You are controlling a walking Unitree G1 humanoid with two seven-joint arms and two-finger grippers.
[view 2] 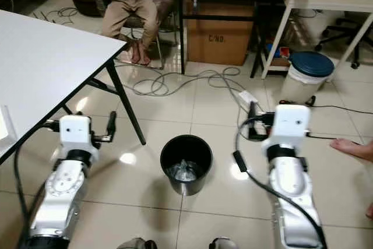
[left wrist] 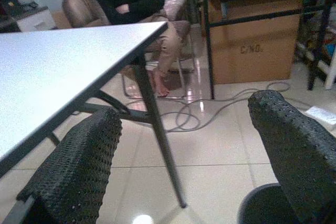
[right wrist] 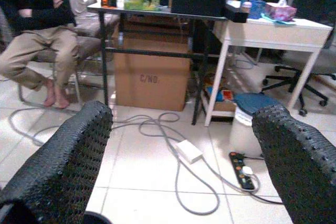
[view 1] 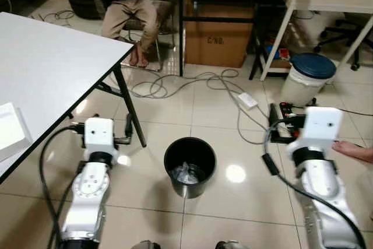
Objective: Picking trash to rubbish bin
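A black rubbish bin (view 1: 189,167) stands on the tiled floor between my two arms. Crumpled clear plastic trash (view 1: 186,173) lies inside it. My left gripper (left wrist: 186,106) is held low to the left of the bin, beside the table leg (view 1: 131,112). It is open with nothing between its fingers (view 1: 128,129). My right gripper (right wrist: 185,108) is held to the right of the bin, over the cables. It too is open and holds nothing.
A white table (view 1: 52,62) with a white object (view 1: 9,126) fills the left. Cables (view 1: 198,83), an adapter (view 1: 247,100) and a power strip (right wrist: 242,171) lie ahead. A blue-lidded bucket (view 1: 312,74), a cardboard box (view 1: 215,39) and a seated person (view 1: 131,10) are beyond. A person's bare foot is at right.
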